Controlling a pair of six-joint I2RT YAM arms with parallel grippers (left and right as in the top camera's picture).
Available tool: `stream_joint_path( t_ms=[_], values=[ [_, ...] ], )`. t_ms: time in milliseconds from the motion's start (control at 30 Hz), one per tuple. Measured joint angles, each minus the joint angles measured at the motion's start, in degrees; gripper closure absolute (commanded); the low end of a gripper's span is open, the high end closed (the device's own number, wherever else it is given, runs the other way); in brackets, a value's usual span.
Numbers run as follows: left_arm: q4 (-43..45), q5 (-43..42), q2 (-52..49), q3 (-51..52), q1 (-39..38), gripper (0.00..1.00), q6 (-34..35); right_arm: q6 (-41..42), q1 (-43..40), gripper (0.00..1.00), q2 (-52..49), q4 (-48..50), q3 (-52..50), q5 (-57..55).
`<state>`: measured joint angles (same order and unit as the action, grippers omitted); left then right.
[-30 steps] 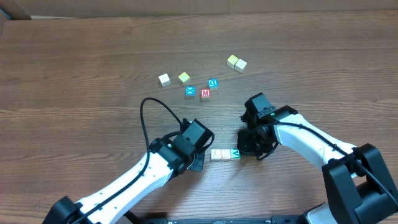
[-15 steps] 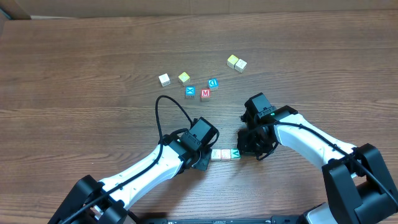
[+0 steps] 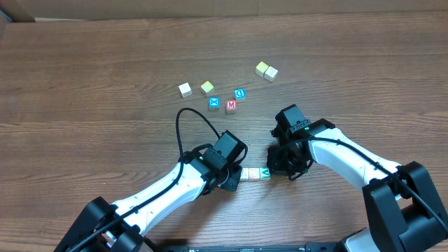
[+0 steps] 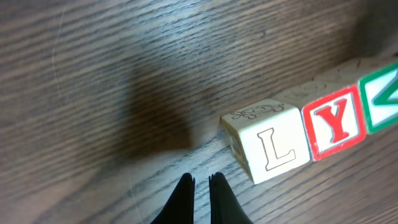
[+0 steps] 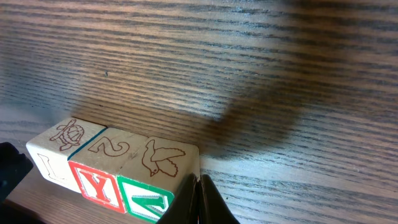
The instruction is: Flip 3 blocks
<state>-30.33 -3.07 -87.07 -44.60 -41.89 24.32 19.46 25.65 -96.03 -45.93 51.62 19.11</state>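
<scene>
1. Blocks point(image 3: 255, 173) sit in one straight row on the table point(image 3: 105, 70), side faces touching, between the two grippers.
2. Order along the row, from the left arm's side to the right arm's: L block point(image 4: 267, 146), Y block point(image 4: 336, 121), V block point(image 4: 382, 96). The L block is pale with an outlined letter, the Y is red-framed and the V green-framed.
3. Left gripper point(image 4: 200, 180): fingers drawn together, only a thin slit between the tips, nothing held. The tips are low over the table just beside the L block's free end. The left wrist view shows a narrow strip of bare wood between them.
4. Right gripper point(image 5: 198, 182): fingers pressed together, empty. The tips are right against the V block's free end. Contact or a hairline gap: cannot tell.
5. Side faces in the right wrist view are a turtle on the L block, a "2" on the Y block and a bird on the V block.
6. Further back, well apart from the row, are the M cube point(image 3: 231, 106), X cube point(image 3: 213, 103) and D cube point(image 3: 239, 93), plus some plain cubes beyond them.
</scene>
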Motion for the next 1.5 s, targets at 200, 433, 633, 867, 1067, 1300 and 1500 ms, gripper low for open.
stream_joint_path(
  t_ms=[200, 433, 633, 867, 1067, 1300, 1500],
  values=[
    [0.00, -0.50, 0.00, 0.00, 0.00, 0.96, 6.71, 0.13, 0.00, 0.96, 0.00, 0.02, 0.00, -0.02],
    [0.44, -1.73, -0.57, 0.00, 0.00, 0.96, 9.73, 0.26, 0.00, 0.96, 0.00, 0.04, 0.00, 0.00],
    [0.98, -2.34, -2.34, 0.00, 0.00, 0.96, 10.56, 0.24, 0.00, 0.96, 0.00, 0.04, 0.00, 0.00],
    [3.52, -3.28, -5.03, 0.00, 0.00, 0.96, 11.17, 0.26, 0.00, 0.96, 0.00, 0.00, 0.00, 0.00],
    [4.98, -3.63, -5.22, 0.00, 0.00, 0.96, 11.39, 0.31, 0.00, 0.96, 0.00, -0.07, 0.00, -0.07],
    [6.01, -3.58, -5.22, 0.02, 0.00, 0.96, 11.58, 0.44, -0.02, 0.96, 0.00, -0.15, 0.00, -0.57],
    [6.01, -3.63, -5.22, 0.02, 0.00, 0.96, 11.61, 0.92, -0.02, 0.96, 0.00, -0.13, 0.00, -0.55]
  ],
)
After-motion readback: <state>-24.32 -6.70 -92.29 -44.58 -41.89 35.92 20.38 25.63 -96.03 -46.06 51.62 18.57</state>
